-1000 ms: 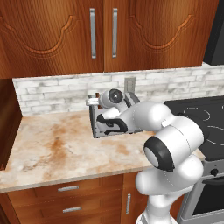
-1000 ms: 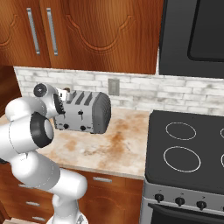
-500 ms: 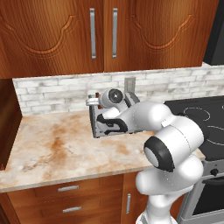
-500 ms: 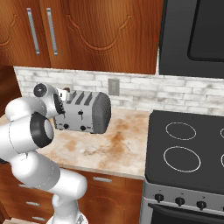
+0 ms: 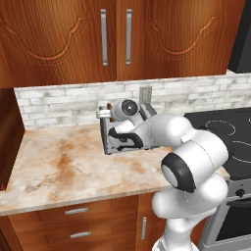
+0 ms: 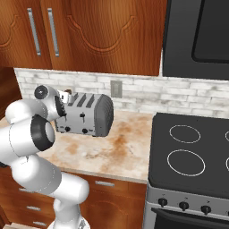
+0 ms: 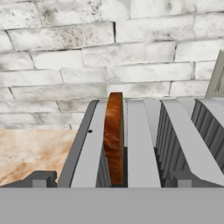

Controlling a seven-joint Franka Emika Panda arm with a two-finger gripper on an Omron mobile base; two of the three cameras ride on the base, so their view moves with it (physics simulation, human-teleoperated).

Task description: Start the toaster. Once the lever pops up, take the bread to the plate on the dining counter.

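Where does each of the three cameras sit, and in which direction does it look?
Left base view: behind the arm's left, facing the brick wall; white arm lower right, hiding most of the boxy silver-grey toaster.
Right base view: behind its right; arm lower left, black stove beside.
Hand view: above the toaster slots, facing the wall, at the upright brown bread slice.
All three show the toaster.

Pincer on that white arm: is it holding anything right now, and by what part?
Nothing is held. The pincer is open above the toaster, and the bread stands upright in its slot, untouched.
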